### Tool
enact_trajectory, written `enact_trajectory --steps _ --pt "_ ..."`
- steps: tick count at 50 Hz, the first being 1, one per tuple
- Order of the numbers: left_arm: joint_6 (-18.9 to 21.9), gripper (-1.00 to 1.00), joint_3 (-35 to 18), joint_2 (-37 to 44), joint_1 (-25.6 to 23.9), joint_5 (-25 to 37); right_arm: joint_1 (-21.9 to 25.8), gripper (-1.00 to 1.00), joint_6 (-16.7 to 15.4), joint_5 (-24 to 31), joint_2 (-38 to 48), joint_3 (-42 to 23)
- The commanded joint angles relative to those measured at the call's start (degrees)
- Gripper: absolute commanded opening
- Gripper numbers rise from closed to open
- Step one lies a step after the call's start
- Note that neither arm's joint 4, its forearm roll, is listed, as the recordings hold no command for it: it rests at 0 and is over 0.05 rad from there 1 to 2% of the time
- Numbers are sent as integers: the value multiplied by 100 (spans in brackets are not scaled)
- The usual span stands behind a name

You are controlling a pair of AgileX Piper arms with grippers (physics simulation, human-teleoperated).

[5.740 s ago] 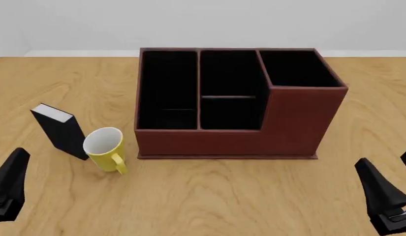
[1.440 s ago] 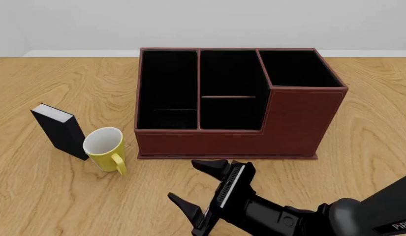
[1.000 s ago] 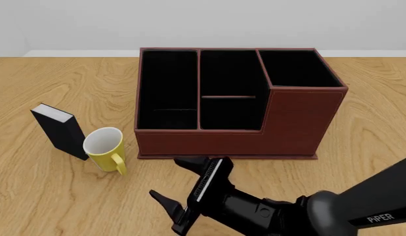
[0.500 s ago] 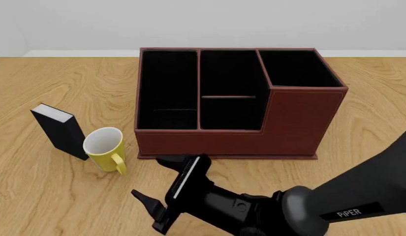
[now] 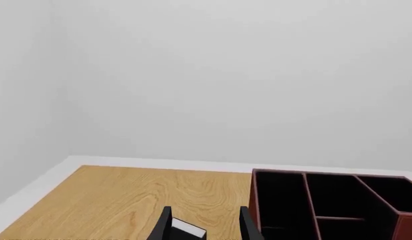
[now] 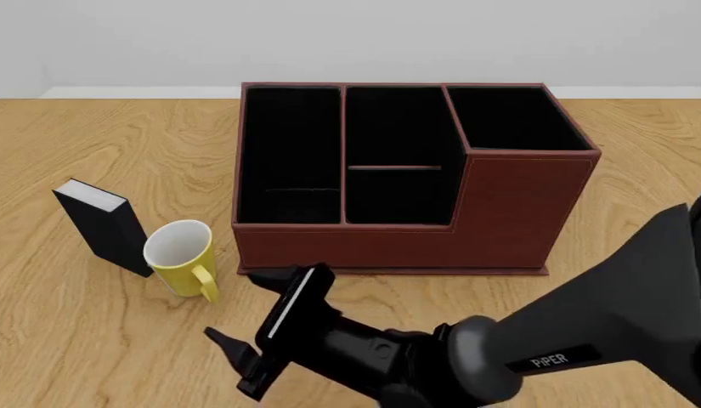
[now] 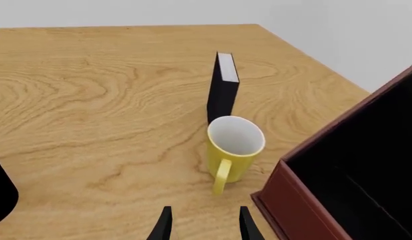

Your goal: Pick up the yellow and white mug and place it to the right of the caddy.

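The yellow and white mug (image 6: 181, 257) stands upright on the table, left of the caddy (image 6: 509, 204), with its handle toward the front. The caddy is a large reddish-brown organiser with black compartments. My right gripper (image 6: 234, 306) is open, low over the table just right of and in front of the mug, and holds nothing. In the right wrist view the mug (image 7: 233, 145) lies straight ahead of the open right gripper (image 7: 204, 225), beside the caddy (image 7: 305, 175). My left gripper (image 5: 206, 227) is open and out of the front view.
A small black box with a white edge (image 6: 104, 225) stands tilted just left of and behind the mug, also visible as the black box (image 7: 223, 86). The right arm (image 6: 520, 357) crosses the table in front of the caddy. A black shape (image 7: 0, 192) sits at the right wrist view's edge.
My right arm has swept left along the caddy's front toward the mug, with the gripper staying open. The left gripper has left the front view. The mug has not moved.
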Motion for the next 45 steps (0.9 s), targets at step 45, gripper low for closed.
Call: enact_trajectory --steps 45 --pt "26 100 500 0 15 -342 -40 100 5 372 792 -965"
